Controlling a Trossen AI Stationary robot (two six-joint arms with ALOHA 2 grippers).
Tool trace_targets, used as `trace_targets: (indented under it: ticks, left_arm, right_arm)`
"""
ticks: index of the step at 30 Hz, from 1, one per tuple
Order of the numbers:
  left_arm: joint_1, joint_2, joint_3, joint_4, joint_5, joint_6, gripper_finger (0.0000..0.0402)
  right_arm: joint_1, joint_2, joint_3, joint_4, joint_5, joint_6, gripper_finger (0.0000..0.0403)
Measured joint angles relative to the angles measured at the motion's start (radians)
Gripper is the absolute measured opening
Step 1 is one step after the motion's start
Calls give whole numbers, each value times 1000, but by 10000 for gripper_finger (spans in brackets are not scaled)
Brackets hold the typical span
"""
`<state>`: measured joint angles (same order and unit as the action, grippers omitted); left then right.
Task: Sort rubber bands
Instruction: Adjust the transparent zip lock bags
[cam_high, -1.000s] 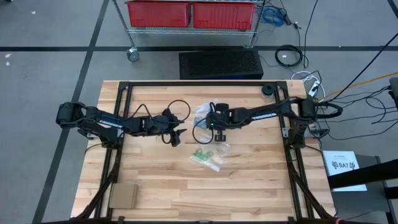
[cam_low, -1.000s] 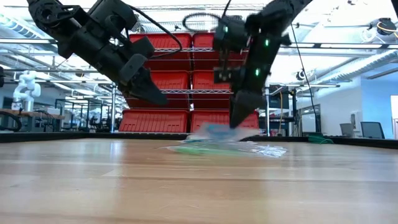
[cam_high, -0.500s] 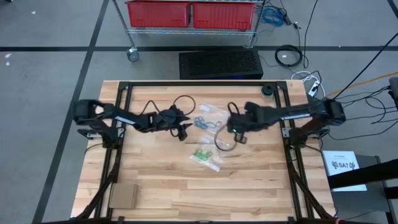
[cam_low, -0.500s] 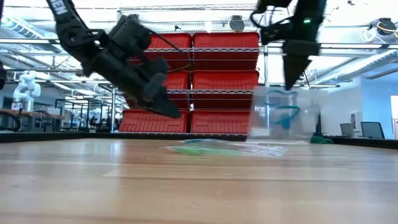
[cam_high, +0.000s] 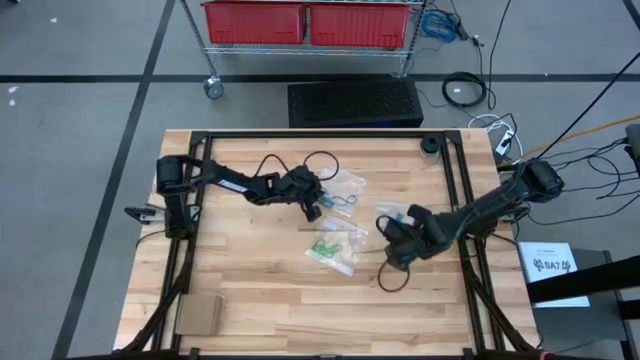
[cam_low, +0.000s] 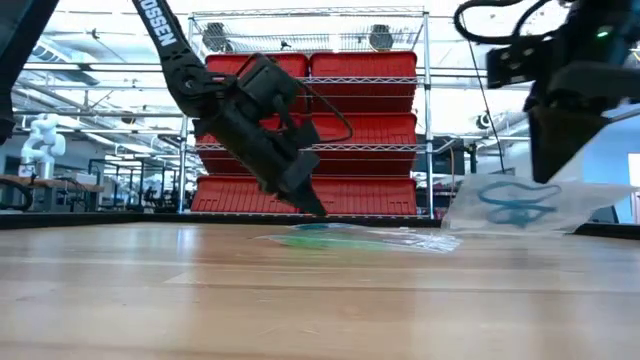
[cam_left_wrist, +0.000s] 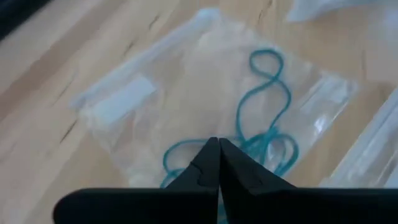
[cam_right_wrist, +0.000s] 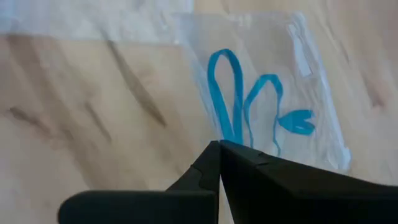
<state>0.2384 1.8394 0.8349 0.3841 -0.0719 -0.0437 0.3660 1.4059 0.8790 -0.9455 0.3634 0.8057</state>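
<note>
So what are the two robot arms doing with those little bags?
They are sorting rubber bands packed in clear bags. The right gripper is shut on a bag with blue bands and holds it off the table, out to the right. The left gripper is shut on a bag with teal bands near the middle. A bag of green bands lies between them.

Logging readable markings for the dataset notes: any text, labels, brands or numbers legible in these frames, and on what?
"OSSEN": white letters on the left arm's upper link, low view; the word's start is cut off by the picture's edge.
White sheet off the table's right edge, high view: dark print, too small to read.
White strip on the clear bag with teal bands, left wrist view: nothing readable on it.
Nothing else legible.
</note>
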Motion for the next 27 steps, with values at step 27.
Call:
trace_targets:
  ticks: [27]
  left_arm:
    - [-276,-314,-190,-599,-301,-328,1]
  right_arm:
    - [156,67,-72,63,86,-2,0]
